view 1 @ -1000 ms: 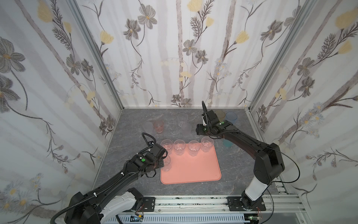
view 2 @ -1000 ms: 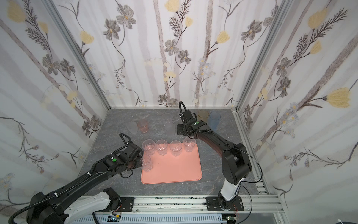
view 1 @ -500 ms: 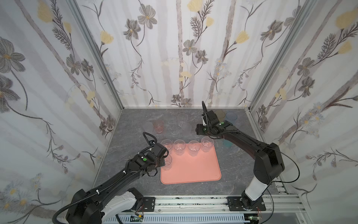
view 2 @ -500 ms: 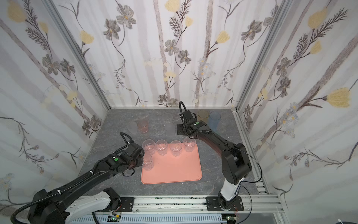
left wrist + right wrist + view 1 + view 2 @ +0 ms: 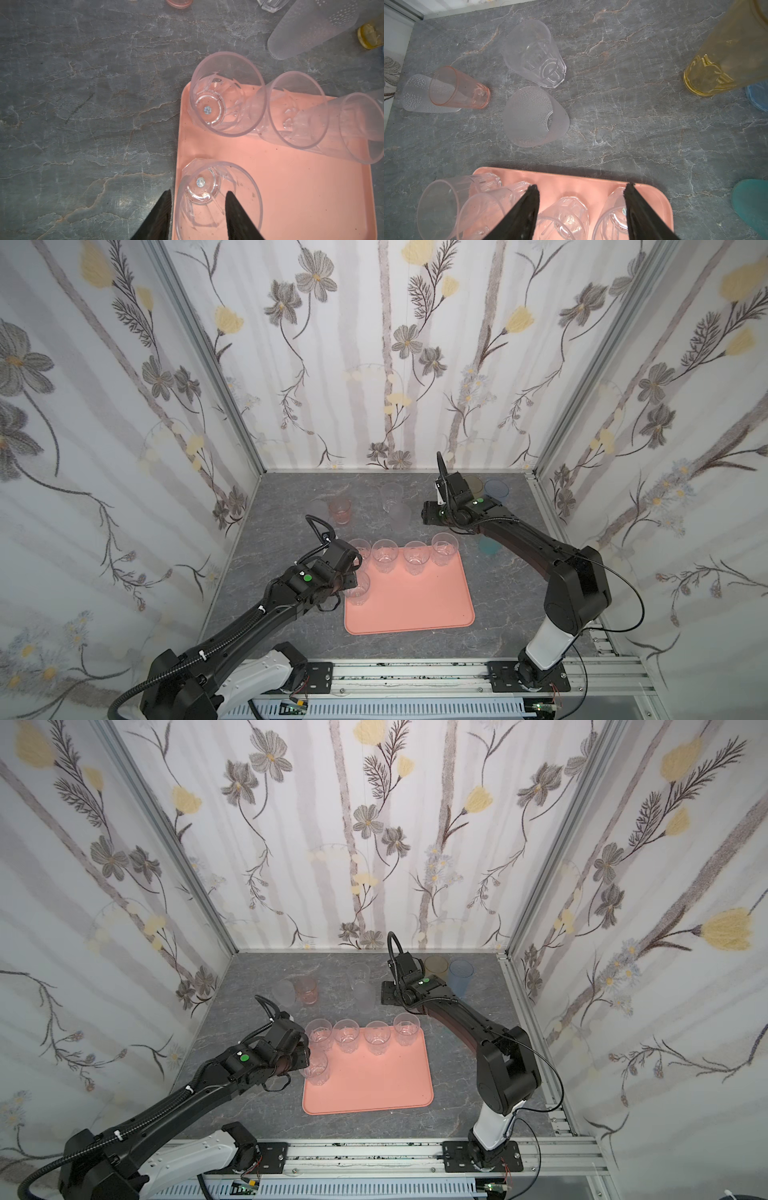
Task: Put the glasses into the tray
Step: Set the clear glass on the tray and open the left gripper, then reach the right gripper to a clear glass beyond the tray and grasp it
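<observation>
Well, my left gripper (image 5: pixel 198 191) stands apart, one finger inside and one outside the wall of a clear glass (image 5: pixel 357 588), clamped on nothing. That glass sits upright at the 9 o'clock edge of the tray (image 5: pixel 415 610). Four more glasses (image 5: pixel 384 558) line its 12 o'clock edge. My right gripper (image 5: pixel 581 184) hangs parted and empty near that edge.

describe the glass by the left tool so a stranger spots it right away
Find the salmon-pink tray: four clear glasses line its far edge. Yours is the lone clear glass nearer the robot, at the tray's left edge, standing outside that row.
</observation>
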Available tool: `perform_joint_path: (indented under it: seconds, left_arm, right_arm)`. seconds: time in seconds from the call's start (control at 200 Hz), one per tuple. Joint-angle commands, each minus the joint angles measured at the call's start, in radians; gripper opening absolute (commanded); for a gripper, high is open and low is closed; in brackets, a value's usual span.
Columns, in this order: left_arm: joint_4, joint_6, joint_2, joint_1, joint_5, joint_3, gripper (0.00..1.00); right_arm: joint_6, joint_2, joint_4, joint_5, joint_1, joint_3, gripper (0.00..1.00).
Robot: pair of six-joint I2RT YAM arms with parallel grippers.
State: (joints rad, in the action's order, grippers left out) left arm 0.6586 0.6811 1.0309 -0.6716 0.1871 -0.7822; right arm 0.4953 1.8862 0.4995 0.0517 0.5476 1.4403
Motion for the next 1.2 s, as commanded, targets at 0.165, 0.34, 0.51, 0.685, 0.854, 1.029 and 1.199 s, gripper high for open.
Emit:
perform_joint_path:
  seconds: [0.165,0.34,0.51,0.685,0.854,1.029,1.199]
  left_arm:
    - [0.008,-0.096,0.02,0.004,0.091,-0.131,0.63]
    - [-0.097,-0.232,0.116,0.006,0.239,-0.203,0.71]
    - [-0.317,-0.3,0.182,0.01,0.208,-0.195,0.75]
    - [-0.477,-0.312,0.173,0.01,0.16,-0.12,0.78]
    - [-0.58,-0.294,0.063,0.012,0.197,-0.001,0.81]
    - [-0.638,-0.275,0.008,0.01,0.16,0.097,0.81]
    - [-0.647,-0.278,0.015,0.01,0.144,0.115,0.81]
  right_arm:
    - [-0.017,-0.004,0.002,-0.002,-0.052,0.016,0.65]
    - [-0.013,0.043,-0.007,-0.067,-0.058,0.058,0.65]
    - [0.02,0.176,-0.014,-0.112,-0.055,0.196,0.65]
    - [0.086,0.341,-0.054,-0.142,-0.053,0.388,0.65]
    - [0.109,0.536,-0.016,-0.155,-0.049,0.613,0.63]
    - [0.106,0.646,-0.021,-0.147,-0.053,0.735,0.61]
    - [0.115,0.707,-0.057,-0.148,-0.066,0.768,0.58]
